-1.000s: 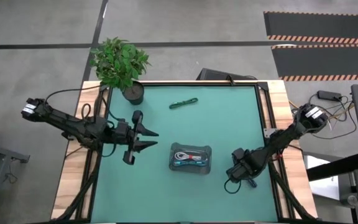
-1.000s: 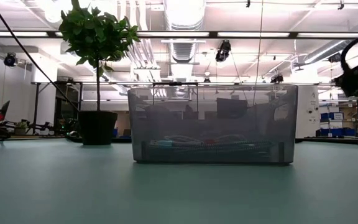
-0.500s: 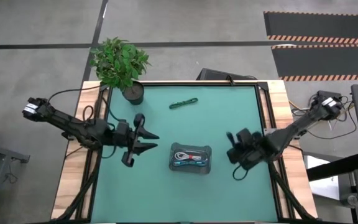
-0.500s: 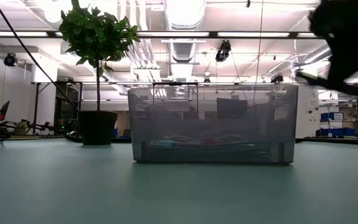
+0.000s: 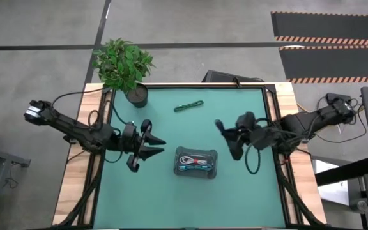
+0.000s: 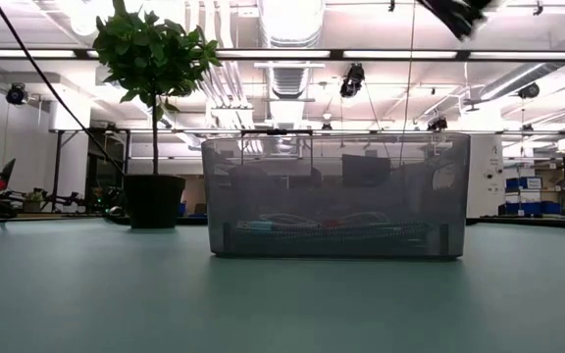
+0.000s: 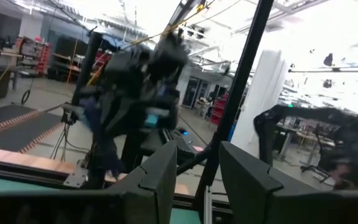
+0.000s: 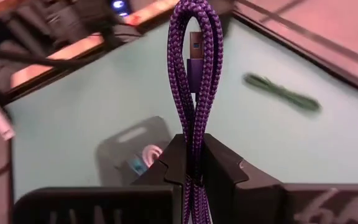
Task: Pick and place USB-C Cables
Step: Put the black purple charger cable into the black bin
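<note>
Your left gripper point(image 5: 156, 144) hovering left of the tray point(image 5: 196, 161), jaws apart, green cable point(image 5: 188, 105) lying near the table's far edge, your right gripper point(image 8: 192, 163) right of the tray, clamped on a purple cable point(image 8: 194, 68).

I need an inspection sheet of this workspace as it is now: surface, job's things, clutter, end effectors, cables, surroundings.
Surface: green mat on a wood-edged table.
Job's things: purple braided cable in the right end effector; green cable lying on the mat; white-and-red and light blue cables in the grey tray.
Clutter: potted plant at the far left corner.
End effectors: right end effector, shut on the purple cable, raised beside the tray; left end effector open, left of the tray.
Cables: black arm wires hang from the right arm.
Surroundings: concrete floor, striped black mats.
</note>
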